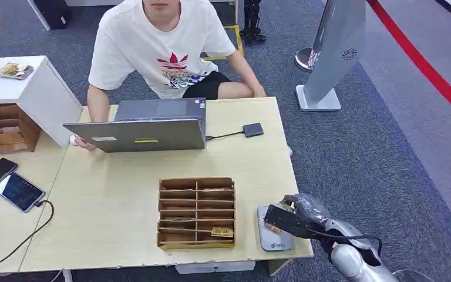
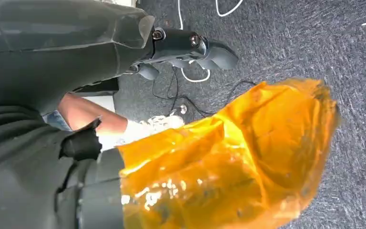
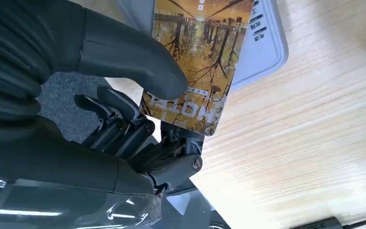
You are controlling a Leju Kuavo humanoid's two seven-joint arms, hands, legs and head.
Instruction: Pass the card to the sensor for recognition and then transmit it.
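Observation:
My right hand [image 1: 288,218] hovers over the grey-white card sensor [image 1: 270,238] at the table's front right corner. In the right wrist view this hand [image 3: 138,95] pinches a card [image 3: 198,57] printed with an autumn forest picture between thumb and fingers, held just above the sensor [image 3: 262,43]. My left hand [image 2: 190,47] hangs low over dark carpet, its fingers open with nothing in them. A brown cardboard card rack [image 1: 196,212] stands left of the sensor, with a card [image 1: 222,231] in one front slot.
A person in a white shirt [image 1: 164,47] sits behind an open laptop [image 1: 144,132] at the far side. A small dark box [image 1: 252,130] is wired to it. Two phones [image 1: 6,185] lie at left. A grey kiosk stand [image 1: 332,53] rises on the carpet at right.

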